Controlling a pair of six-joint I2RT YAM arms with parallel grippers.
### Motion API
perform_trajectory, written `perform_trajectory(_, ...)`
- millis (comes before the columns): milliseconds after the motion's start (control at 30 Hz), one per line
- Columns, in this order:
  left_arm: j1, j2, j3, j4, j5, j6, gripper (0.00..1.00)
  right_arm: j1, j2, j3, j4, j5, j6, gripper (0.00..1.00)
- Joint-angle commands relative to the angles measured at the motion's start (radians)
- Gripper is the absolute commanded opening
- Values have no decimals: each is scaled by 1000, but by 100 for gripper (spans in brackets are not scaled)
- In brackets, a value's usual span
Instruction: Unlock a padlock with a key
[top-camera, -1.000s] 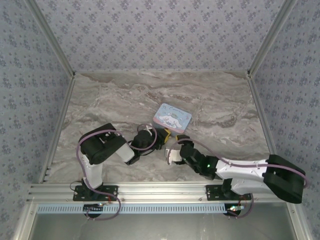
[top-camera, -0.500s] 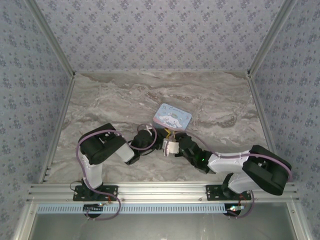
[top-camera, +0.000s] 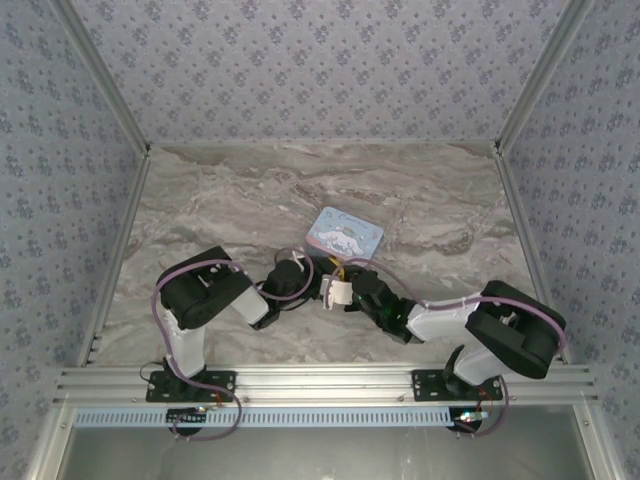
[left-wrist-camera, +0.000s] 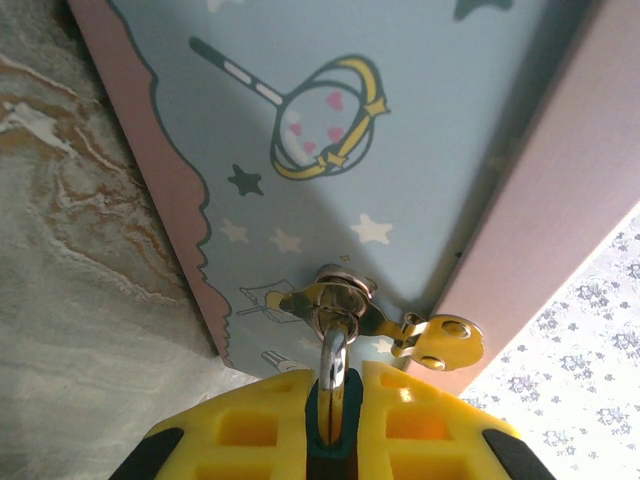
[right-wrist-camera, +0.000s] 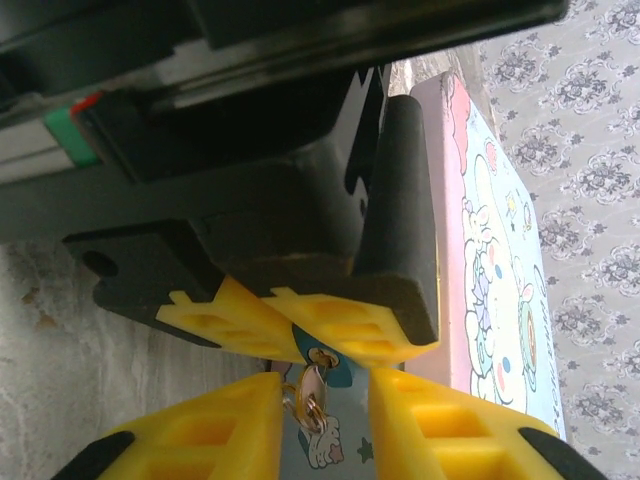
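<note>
We judge the step in hand as taking hold of the key, w/ the lock already steadied. The left gripper (left-wrist-camera: 335, 445) is pinched narrow on the tiny teal-blue padlock (left-wrist-camera: 322, 432). Its thin silvery shackle (left-wrist-camera: 333, 362) passes through the gold-coloured metal hasp (left-wrist-camera: 345, 290) on the side of the pale blue cartoon-printed tin box (left-wrist-camera: 400, 130). So the padlock hangs at the near edge of the tin box, which lies on the grey marble-pattern table (top-camera: 220, 200).

In the right wrist view the right gripper (right-wrist-camera: 325, 405) has its yellow fingers (right-wrist-camera: 200, 430) a little apart, on both sides of the tiny slim metal key (right-wrist-camera: 308, 390). The key sits just under the padlock body, apparently in the keyhole. We see a gap, so no firm pinch yet.

Next move, in our opinion: close on the key w/o pushing it sideways, then turn the wrist while the left side resists, so the shackle can spring.

Writing: "Cinnamoroll" in script on the lid. The tin box also carries drawings, i.e. stars, a heart wand, a white long-eared figure.
</note>
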Motion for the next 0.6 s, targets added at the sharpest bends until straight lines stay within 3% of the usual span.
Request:
perform_trajectory(0,5,-22,30,49,21,-4,0,-5,22,26,64,22,24,29)
perform_trajectory(233,5,-16,32,54,23,-8,0,-16,53,41,81,26,33,24)
perform_trajectory(567,4,-16,36,54,24,-8,0,-21,34,41,65,43,63,0)
